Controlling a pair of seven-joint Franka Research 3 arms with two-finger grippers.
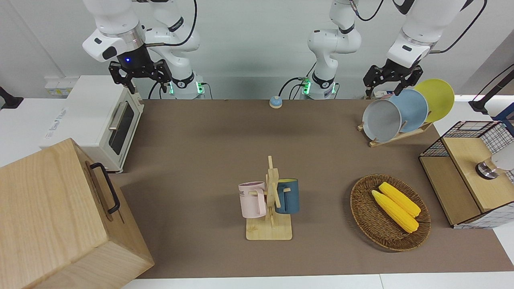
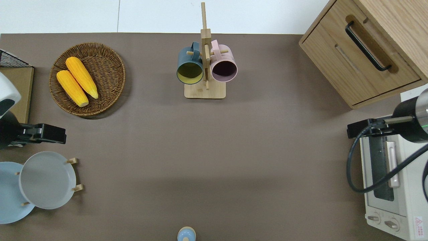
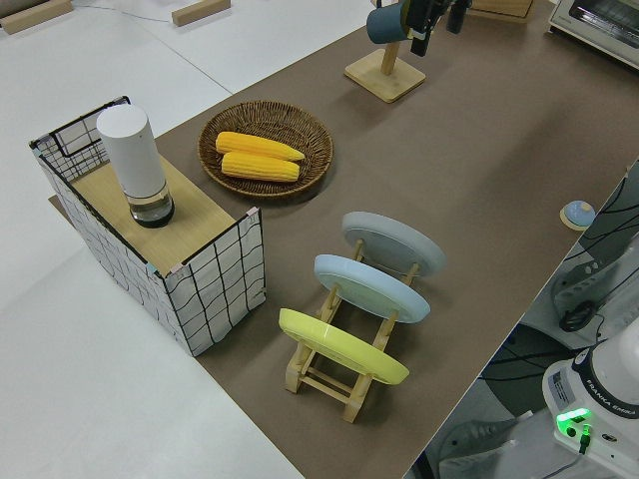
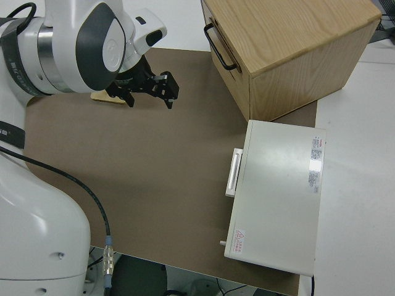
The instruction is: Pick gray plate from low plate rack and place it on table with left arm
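The gray plate [image 1: 381,120] leans in the low plate rack [image 1: 395,137] at the left arm's end of the table [image 1: 200,160], in the slot nearest the table's middle. It also shows in the overhead view [image 2: 46,180] and the left side view [image 3: 392,242]. A light-blue plate [image 1: 413,108] and a yellow plate [image 1: 438,98] stand in the other slots. My left gripper [image 1: 392,80] is open and empty, up in the air. In the overhead view it [image 2: 43,134] is over bare table between the gray plate and the wicker basket. My right arm is parked, its gripper [image 1: 140,78] open.
A wicker basket [image 1: 361,208] with two corn cobs lies farther from the robots than the rack. A wire-sided wooden shelf [image 1: 461,188] stands at the table's end. A mug tree [image 1: 269,226] with two mugs, a toaster oven [image 1: 100,120], a wooden cabinet [image 1: 52,216] and a small blue bell [image 1: 275,102] are also there.
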